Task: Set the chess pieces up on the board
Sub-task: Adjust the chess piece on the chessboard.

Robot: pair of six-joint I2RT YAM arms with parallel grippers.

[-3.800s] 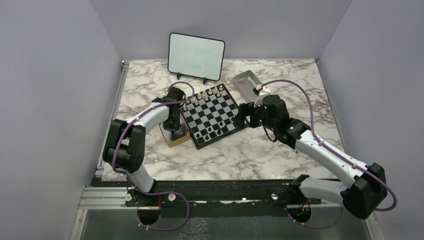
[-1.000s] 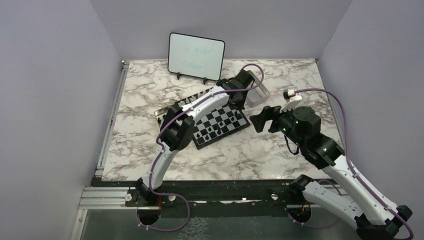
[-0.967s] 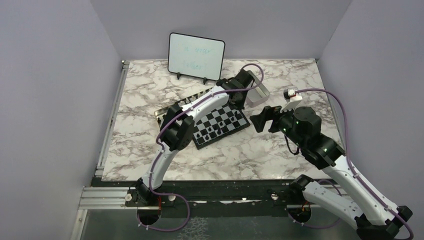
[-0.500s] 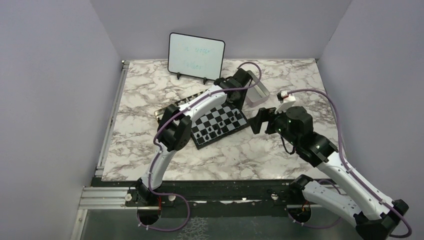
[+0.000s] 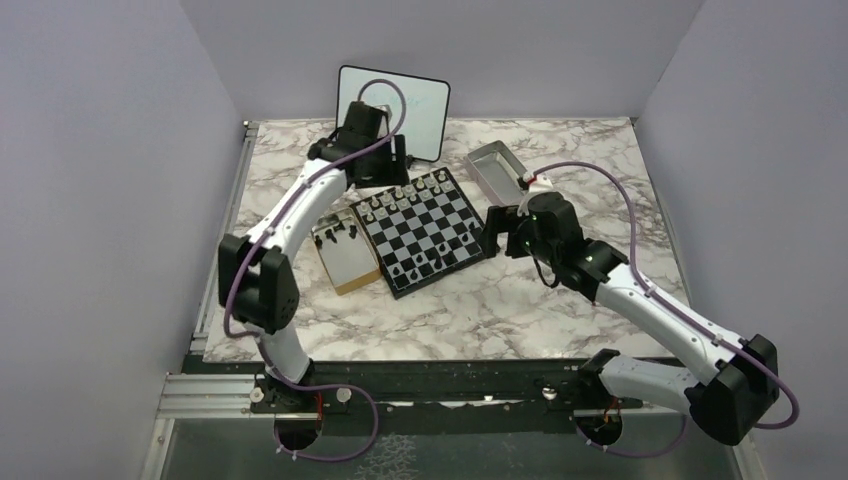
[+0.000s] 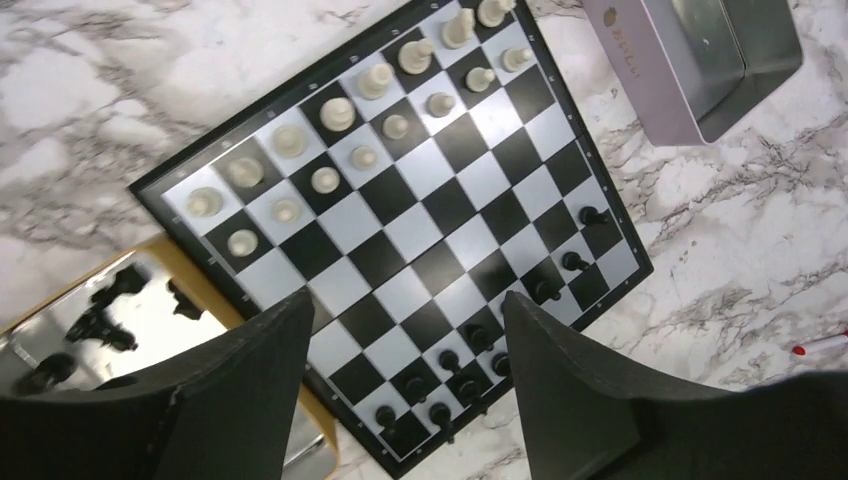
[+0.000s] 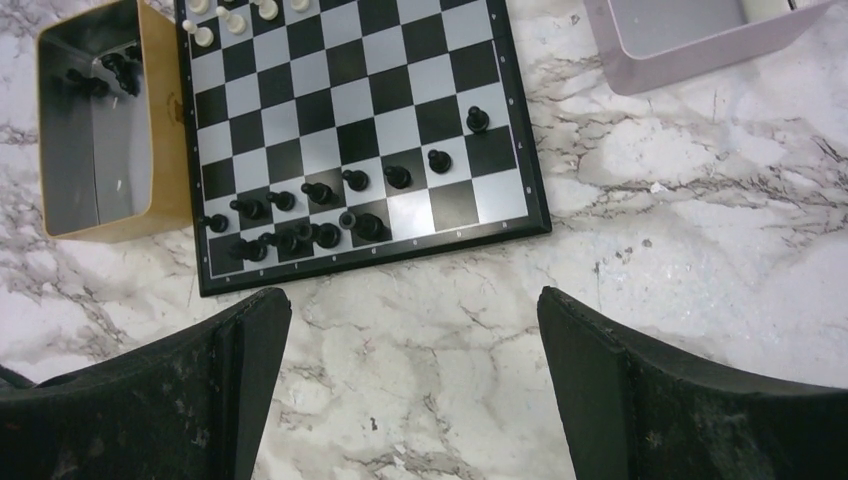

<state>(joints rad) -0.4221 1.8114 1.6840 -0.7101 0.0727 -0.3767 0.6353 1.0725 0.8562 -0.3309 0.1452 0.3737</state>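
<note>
On the marble table (image 5: 560,300) the board (image 5: 430,225) sits at centre, turned slightly askew. The tan box (image 5: 352,265) lies against its left edge, long axis running near to far along that edge. The left gripper (image 6: 405,300) hangs high over the far-left part of the board, jaws parted fairly wide with nothing between them; the right gripper (image 7: 410,300) hovers just off the board's right side, jaws spread fully and likewise empty. The black chess pieces (image 7: 300,235) are split: a cluster stands on the board's two near rows, with squares there not yet filled; a handful lie loose at the far end of the box, too small to tell which way each one points. The next pick probably comes from that box; it lies below and to the near-left of the left jaws, while the whole board separates it from the right jaws; the left arm is the nearer one.
</note>
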